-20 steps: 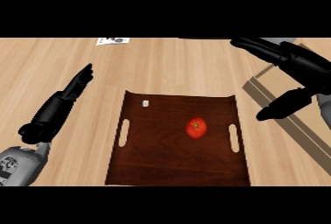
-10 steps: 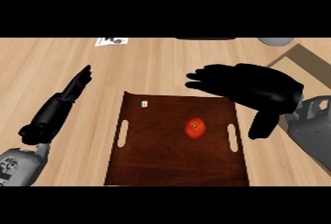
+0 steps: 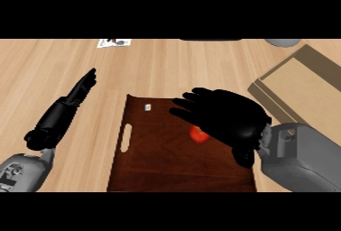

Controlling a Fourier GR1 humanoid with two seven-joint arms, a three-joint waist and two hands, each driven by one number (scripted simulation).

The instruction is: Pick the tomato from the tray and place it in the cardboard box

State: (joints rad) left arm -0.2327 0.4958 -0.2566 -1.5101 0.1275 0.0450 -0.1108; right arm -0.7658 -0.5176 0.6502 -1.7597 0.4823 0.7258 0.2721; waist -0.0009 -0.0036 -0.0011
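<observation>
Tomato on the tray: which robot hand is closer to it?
Right. The right hand hovers over the tomato, partly hiding it. The left hand is off the tray, over the counter's left side.

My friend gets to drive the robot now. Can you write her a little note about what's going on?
Right hand: open, spread above the tray, covering part of the tomato; not holding it.
Left hand: open, fingers straight, resting over the counter left of the tray.
Tomato: on the tray.
Cardboard box: to the right, past the tray.
Done: right hand is over the tomato.
Left: grab it, lift it, put it in the box.
</observation>
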